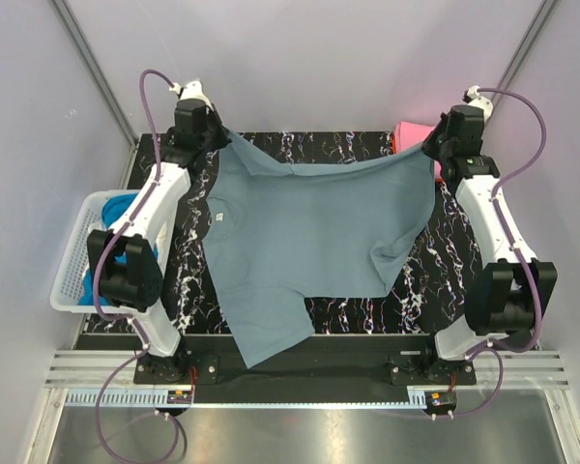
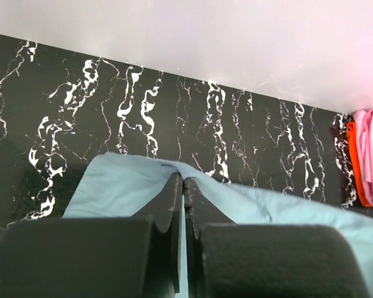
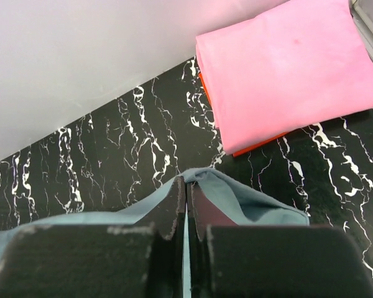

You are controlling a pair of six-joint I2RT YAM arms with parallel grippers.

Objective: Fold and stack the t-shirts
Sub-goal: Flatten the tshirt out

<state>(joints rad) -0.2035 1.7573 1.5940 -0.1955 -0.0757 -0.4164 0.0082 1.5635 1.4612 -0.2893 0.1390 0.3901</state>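
Observation:
A dusty grey-blue t-shirt point(image 1: 309, 242) hangs spread between my two grippers over the black marble mat point(image 1: 362, 150). Its lower part drapes down to the mat's near edge. My left gripper point(image 1: 220, 135) is shut on the shirt's far left edge point(image 2: 124, 186), the cloth pinched at the fingertips point(image 2: 183, 181). My right gripper point(image 1: 428, 150) is shut on the shirt's far right edge point(image 3: 261, 202), pinched at the tips point(image 3: 186, 183). A folded pink t-shirt point(image 3: 286, 68) lies on a folded orange-red t-shirt point(image 3: 258, 148) at the mat's far right corner point(image 1: 406, 133).
A white mesh basket point(image 1: 77, 261) holding bright blue shirts point(image 1: 126, 208) stands off the mat's left edge, beside the left arm. The white walls close in behind the mat. The pink stack also shows at the right edge of the left wrist view point(image 2: 370, 155).

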